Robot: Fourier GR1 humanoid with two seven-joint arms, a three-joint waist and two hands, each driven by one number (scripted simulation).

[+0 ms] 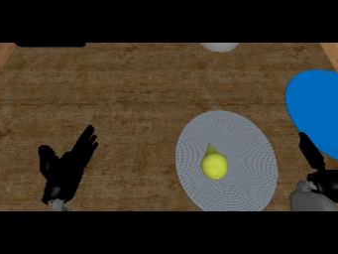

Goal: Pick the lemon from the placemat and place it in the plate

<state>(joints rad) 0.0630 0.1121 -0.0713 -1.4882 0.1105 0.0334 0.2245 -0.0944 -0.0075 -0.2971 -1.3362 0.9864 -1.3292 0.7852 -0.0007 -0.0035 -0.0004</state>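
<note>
- The lemon [214, 165] lies on the grey round placemat [234, 134], a little toward 7 o'clock from the mat's middle, its pointed tip aimed at 12 o'clock. Nothing touches it.
- The placemat's 6 o'clock edge is cut off by the lower border of the view.
- The blue plate [321, 109] sits at about 2 o'clock from the placemat, apart from it. Its right side runs out of the view, so only part of the round shows.
- The right hand [325, 178] comes in at the lower right, at 3 o'clock from the lemon and well clear of it. One straight finger points up toward 12 o'clock and overlaps the plate's lower edge; the rest of the hand is bunched and partly cut off, so how those fingers lie I cannot tell.
- The left hand [67, 166] rests at the lower left, at 9 o'clock from the placemat, fingers straight and slightly spread, holding nothing.
- At the counter's [98, 94] 12 o'clock edge a white rounded object [220, 46] and a dark shape [51, 44] are mostly cut off; what they are is unclear.
</note>
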